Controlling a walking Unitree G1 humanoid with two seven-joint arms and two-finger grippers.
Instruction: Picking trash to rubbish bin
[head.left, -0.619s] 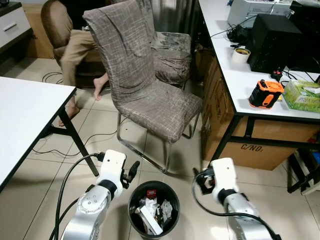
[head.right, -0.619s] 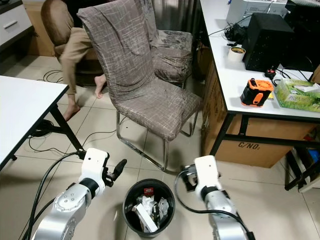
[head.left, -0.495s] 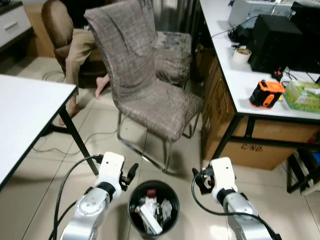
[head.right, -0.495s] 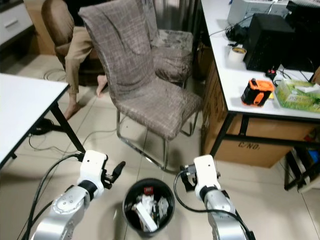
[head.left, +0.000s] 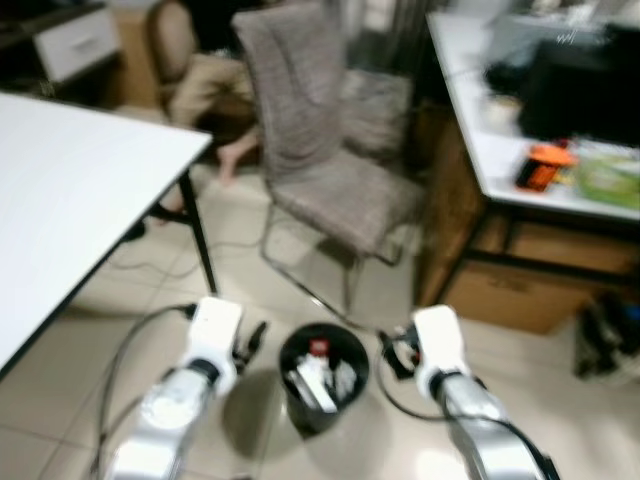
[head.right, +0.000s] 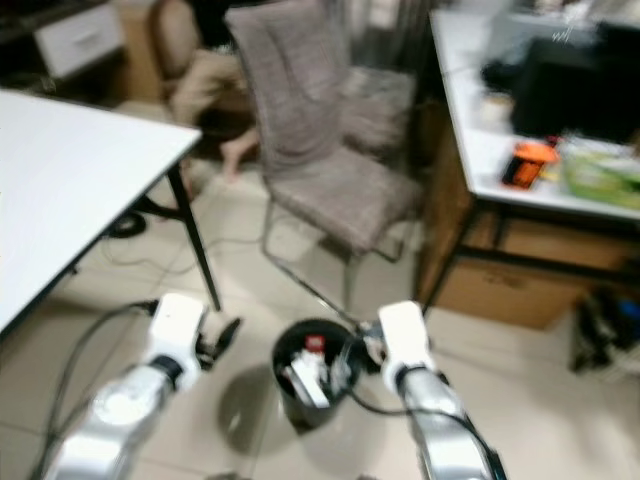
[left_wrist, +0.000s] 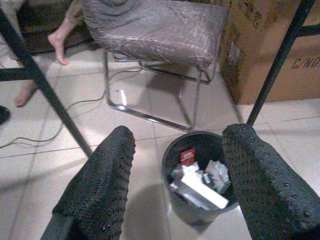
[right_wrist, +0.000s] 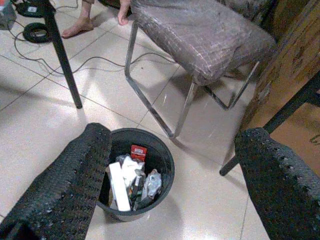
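A black round rubbish bin (head.left: 312, 418) stands on the tiled floor in front of me, between my two arms. It holds trash: a white box (left_wrist: 197, 187), a red packet (right_wrist: 137, 151) and crumpled paper. My left gripper (head.left: 255, 338) hovers at about table height, short of the bin, open, with nothing between its fingers. My right gripper (head.left: 392, 350) is just as high, farther right, also open with nothing in it. Both wrist views look down at the bin's rim (right_wrist: 167, 160) between the spread black fingers (left_wrist: 107, 180).
A chair with a grey cloth cover (head.left: 330, 170) stands right behind the bin. A white table (head.left: 70, 190) and its black leg (head.left: 200, 235) are on the left. A desk (head.left: 540, 170) with a cardboard box (head.left: 520, 290) beneath is on the right. A seated person's bare foot (head.left: 235, 155) is at the back.
The whole picture has shifted and blurred, so the camera has moved back and turned left. Both grippers remain open, short of the bin.
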